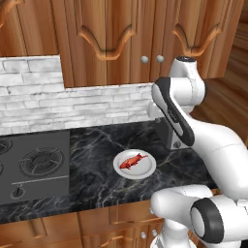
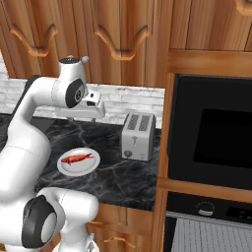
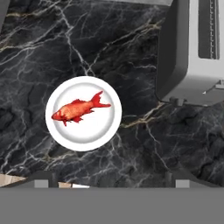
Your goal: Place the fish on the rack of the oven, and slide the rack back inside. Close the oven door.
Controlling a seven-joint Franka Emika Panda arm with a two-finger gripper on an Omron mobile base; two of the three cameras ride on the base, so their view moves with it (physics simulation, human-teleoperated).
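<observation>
While plated — fish (image 3: 81, 109) below end effector (image 3: 109, 181)

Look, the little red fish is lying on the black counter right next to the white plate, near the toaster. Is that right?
Not quite. The fish is lying on the white plate, not beside it on the counter. The hand view shows it in the middle of the plate from above. The rest is right: the plate sits on the black counter near the toaster.

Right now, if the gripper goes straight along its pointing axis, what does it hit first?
Probably the bare black marble counter, just beside the white plate holding the fish. The toaster sits off to the side. Depth is unclear, so the plate rim is possible.
</observation>
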